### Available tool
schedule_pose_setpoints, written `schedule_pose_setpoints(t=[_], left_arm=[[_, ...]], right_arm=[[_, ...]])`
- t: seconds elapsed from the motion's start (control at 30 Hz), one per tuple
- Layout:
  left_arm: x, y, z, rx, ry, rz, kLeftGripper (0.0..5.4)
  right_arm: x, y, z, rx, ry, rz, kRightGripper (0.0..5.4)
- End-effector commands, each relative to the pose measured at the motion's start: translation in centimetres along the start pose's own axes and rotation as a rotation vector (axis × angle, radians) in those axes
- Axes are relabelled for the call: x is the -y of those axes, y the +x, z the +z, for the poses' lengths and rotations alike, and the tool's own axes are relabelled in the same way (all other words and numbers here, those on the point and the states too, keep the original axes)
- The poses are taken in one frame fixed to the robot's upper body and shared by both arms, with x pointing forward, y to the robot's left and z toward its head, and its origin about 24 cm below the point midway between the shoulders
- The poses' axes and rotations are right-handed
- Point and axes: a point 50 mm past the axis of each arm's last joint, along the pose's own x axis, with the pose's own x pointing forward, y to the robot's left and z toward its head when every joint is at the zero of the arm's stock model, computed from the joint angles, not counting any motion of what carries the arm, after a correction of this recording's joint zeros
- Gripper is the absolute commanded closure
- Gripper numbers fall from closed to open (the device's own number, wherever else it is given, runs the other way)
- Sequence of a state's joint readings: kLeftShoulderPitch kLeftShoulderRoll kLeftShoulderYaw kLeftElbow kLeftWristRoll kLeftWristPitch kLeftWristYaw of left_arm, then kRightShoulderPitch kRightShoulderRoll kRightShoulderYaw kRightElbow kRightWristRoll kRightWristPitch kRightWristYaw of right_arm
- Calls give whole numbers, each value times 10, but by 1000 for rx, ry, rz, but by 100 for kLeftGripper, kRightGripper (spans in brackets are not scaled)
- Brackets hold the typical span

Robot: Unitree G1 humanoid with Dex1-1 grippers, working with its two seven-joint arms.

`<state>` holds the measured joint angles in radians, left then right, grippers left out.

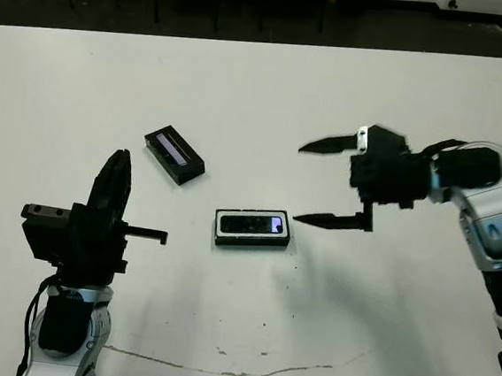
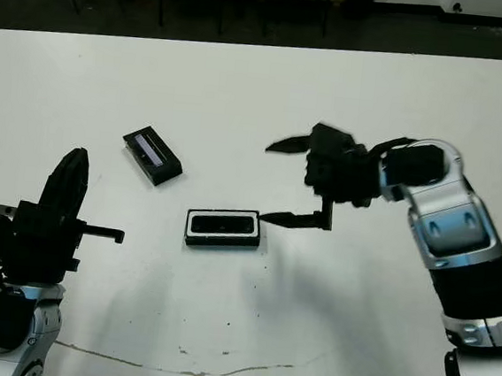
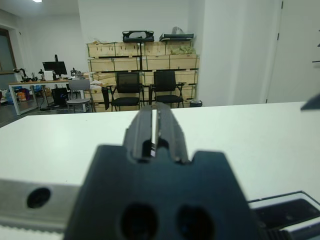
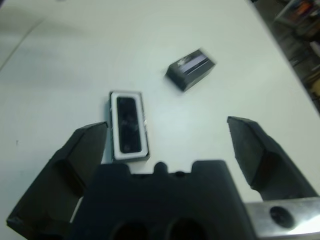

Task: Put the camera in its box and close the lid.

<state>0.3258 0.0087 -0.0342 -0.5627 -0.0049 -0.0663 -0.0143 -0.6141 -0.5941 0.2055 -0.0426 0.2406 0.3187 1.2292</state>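
We see the black striped lid (image 1: 174, 155) lying diagonally, nearer our narrowly closed, empty left gripper (image 1: 115, 175) than our wide-open, empty right gripper (image 1: 316, 182).

White table (image 1: 243, 81); black lid (image 1: 174, 155) with a pale lilac stripe; white-lined black box (image 1: 251, 228) holding the black camera (image 1: 249, 225).

Bright, even overhead light on the white table (image 1: 261, 82); soft grey shadows spread below the right gripper (image 1: 323, 182) and beside the left gripper (image 1: 112, 197). Right wrist view is motion-blurred, the lid (image 4: 191, 69) beyond its fingers smeared. Left wrist view: near fingers soft, far room sharp.
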Motion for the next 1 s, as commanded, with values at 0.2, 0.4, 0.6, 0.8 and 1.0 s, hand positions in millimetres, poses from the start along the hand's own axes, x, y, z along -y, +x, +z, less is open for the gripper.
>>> schedule_pose_setpoints(t=[0.2, 0.4, 0.6, 0.8, 1.0], left_arm=[[-10, -5, -4, -43, 59, -13, 540], [-24, 24, 33, 29, 226, -164, 540], [-39, 95, 85, -55, 532, -501, 540], [-49, 160, 92, -349, 759, -771, 540], [-40, 205, 64, -611, 839, -844, 540]], right_arm=[[-28, 0, -18, 80, 263, -273, 22], [-45, 9, -23, 95, 250, -301, 119], [-46, 17, -18, 111, 185, -252, 228], [-48, 25, -15, 130, 209, -242, 337], [-52, 33, -11, 153, 227, -202, 449]])
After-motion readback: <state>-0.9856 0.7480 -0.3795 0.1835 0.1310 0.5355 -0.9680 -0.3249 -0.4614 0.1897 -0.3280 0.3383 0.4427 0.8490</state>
